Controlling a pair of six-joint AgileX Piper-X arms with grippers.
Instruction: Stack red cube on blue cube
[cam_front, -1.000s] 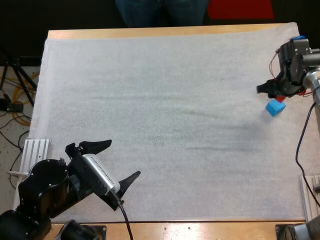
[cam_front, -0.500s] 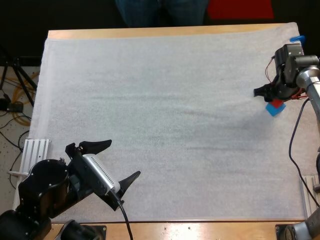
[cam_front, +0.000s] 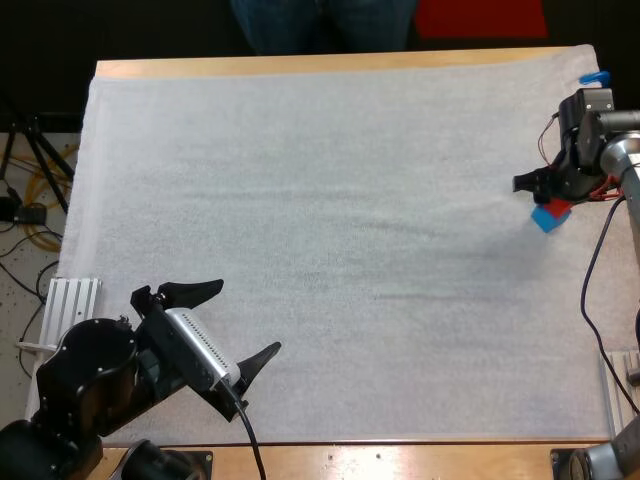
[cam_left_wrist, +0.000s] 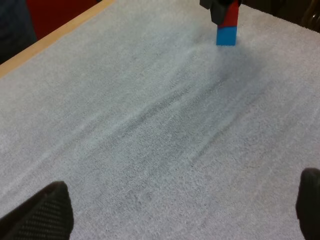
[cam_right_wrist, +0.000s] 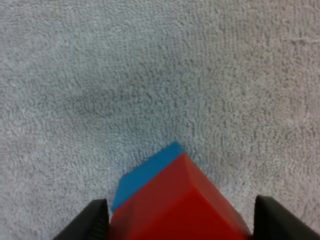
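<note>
High view, nearest first: the left pincer (cam_front: 243, 318) hangs wide open over the white mat (cam_front: 330, 200) at the surface's near left corner, holding nothing. At the far right, the right pincer (cam_right_wrist: 177, 222) clamps one red cube (cam_front: 560, 206), which seems to rest on one blue cube (cam_front: 546, 219).

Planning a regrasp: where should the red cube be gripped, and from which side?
Take the red cube from above, by two opposite flat side faces, not cornerwise as the right gripper does. It sits on the blue cube, so only sides and top are free.
</note>
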